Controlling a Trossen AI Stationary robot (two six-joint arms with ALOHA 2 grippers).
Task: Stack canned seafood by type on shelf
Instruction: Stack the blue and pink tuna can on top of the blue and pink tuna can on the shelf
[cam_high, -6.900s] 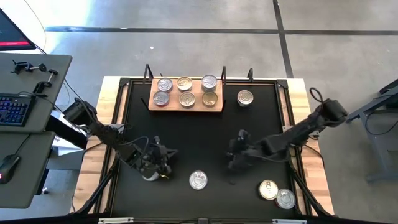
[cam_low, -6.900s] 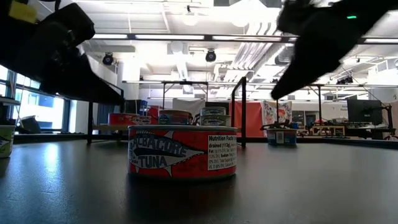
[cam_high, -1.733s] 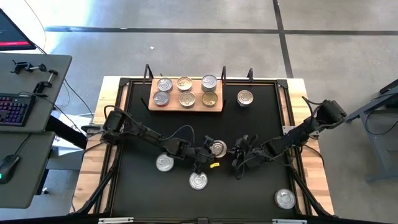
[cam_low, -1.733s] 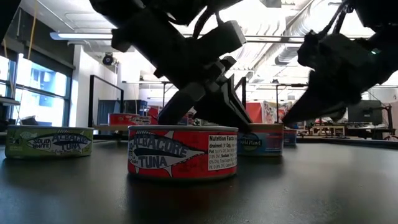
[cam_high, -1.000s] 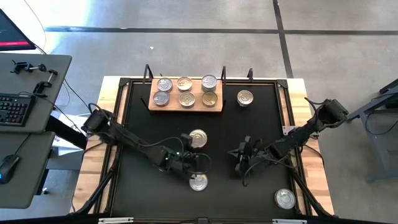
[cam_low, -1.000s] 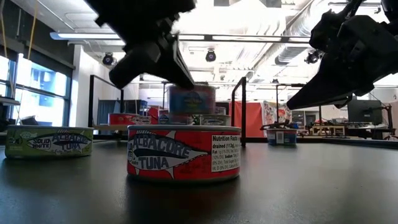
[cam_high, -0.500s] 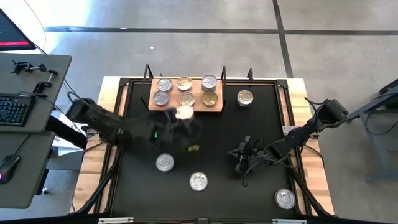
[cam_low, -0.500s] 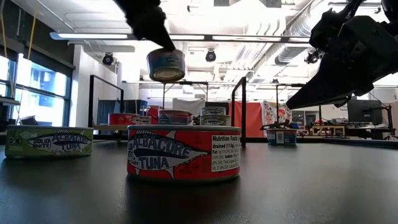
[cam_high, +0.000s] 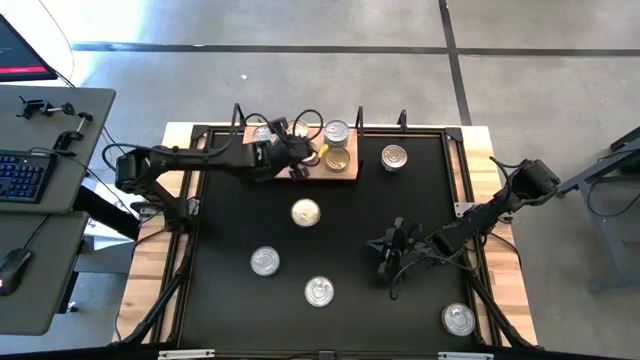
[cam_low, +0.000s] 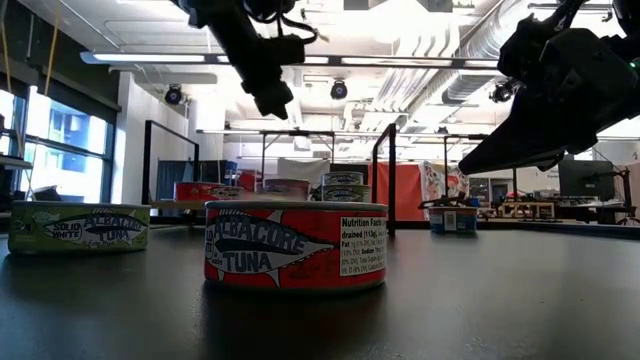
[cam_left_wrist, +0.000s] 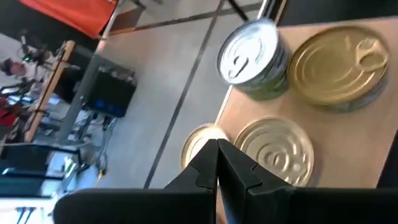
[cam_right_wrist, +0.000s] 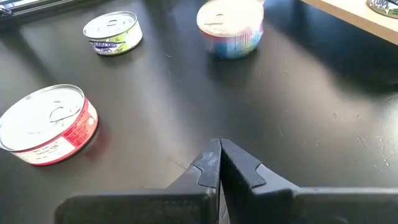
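Left pincer, jaws closed and empty, hangs over the wooden shelf at 12 o'clock on the black tabletop, above its tins. A blue-labelled tin sits near centre; a green-labelled tin lies at 7 o'clock, the red albacore tuna tin at 6 o'clock. Right pincer, jaws closed and empty, hovers at 4 o'clock.
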